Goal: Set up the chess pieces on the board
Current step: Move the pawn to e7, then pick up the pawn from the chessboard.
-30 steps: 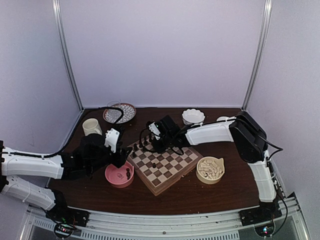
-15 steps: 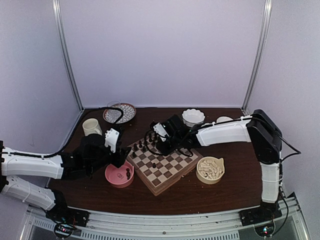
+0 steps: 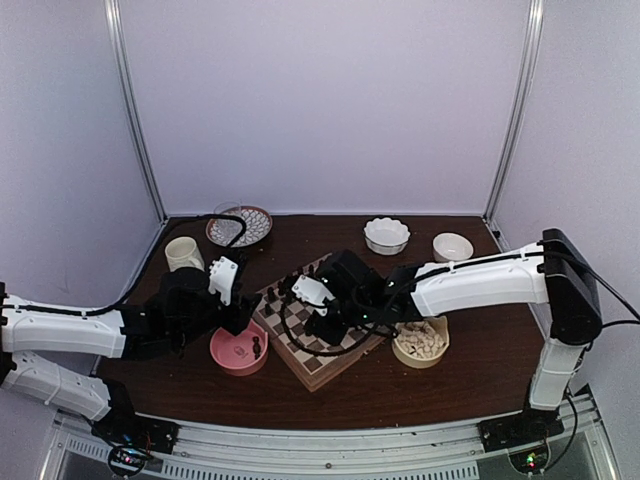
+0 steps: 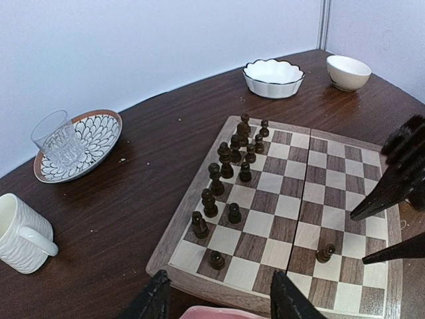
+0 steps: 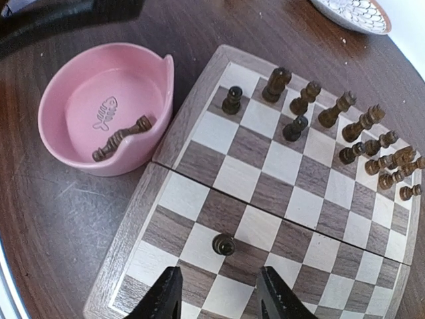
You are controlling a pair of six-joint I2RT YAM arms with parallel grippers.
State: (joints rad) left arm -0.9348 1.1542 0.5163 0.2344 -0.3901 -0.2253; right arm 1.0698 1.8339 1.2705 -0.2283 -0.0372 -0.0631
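Board (image 5: 265,193): mid-table (image 3: 450,390), turned cornerwise, one corner toward the arms.
Pieces (image 4: 229,176): dark, upright, in two rows along the board's 10 o'clock edge, with one more next to the 9 o'clock corner square.
Pawn (image 5: 223,244): dark, upright, alone near board centre, well apart from the rows.
Loose piece (image 5: 123,137): dark, lying flat inside the pink bowl (image 5: 63,100).
Pink bowl: just beside the board at 8 o'clock.
Cream pieces (image 3: 424,340): heaped in the tan bowl (image 3: 420,364), at the board's 3 o'clock, partly under the right arm.
Right gripper (image 5: 220,292): over board centre, fingers apart, nothing between them; pawn just beyond the tips.
Left gripper (image 4: 219,302): above the pink bowl's rim at the board's 9 o'clock side, fingers apart, empty.
Mug (image 3: 183,253): 10 o'clock, off the board.
Plate (image 4: 99,129): 11 o'clock, near the back wall, with a glass (image 4: 60,141) standing on it.
Scalloped bowl (image 3: 386,234): 1 o'clock.
Small bowl (image 3: 452,246): 2 o'clock.
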